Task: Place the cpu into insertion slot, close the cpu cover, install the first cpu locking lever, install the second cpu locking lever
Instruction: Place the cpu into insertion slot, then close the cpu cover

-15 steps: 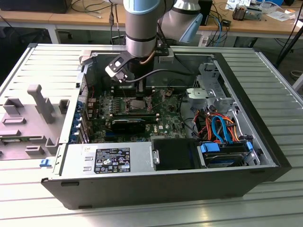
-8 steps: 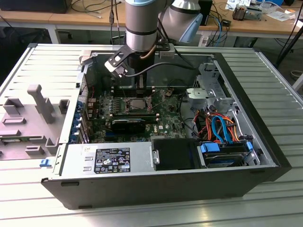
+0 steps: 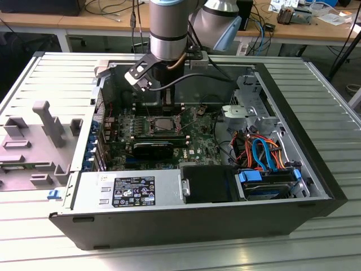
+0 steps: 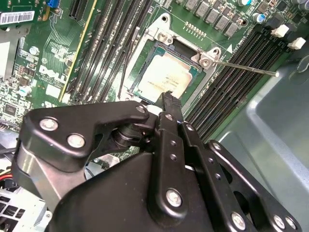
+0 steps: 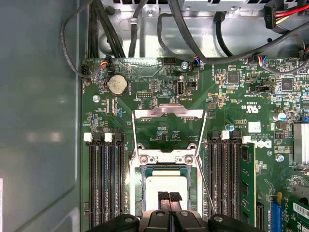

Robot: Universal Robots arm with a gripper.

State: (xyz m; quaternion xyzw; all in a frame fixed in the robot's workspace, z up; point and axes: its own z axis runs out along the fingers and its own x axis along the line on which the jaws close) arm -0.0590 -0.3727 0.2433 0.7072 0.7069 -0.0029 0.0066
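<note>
One cpu (image 5: 164,183), one cpu cover (image 5: 169,113)

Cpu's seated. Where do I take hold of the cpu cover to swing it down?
Grip the cpu cover at the middle of its free crossbar, the edge farthest from its hinge by the insertion slot. It stands tilted open with that thin edge raised, so probably come from above and pinch across the plate's thickness.
</note>
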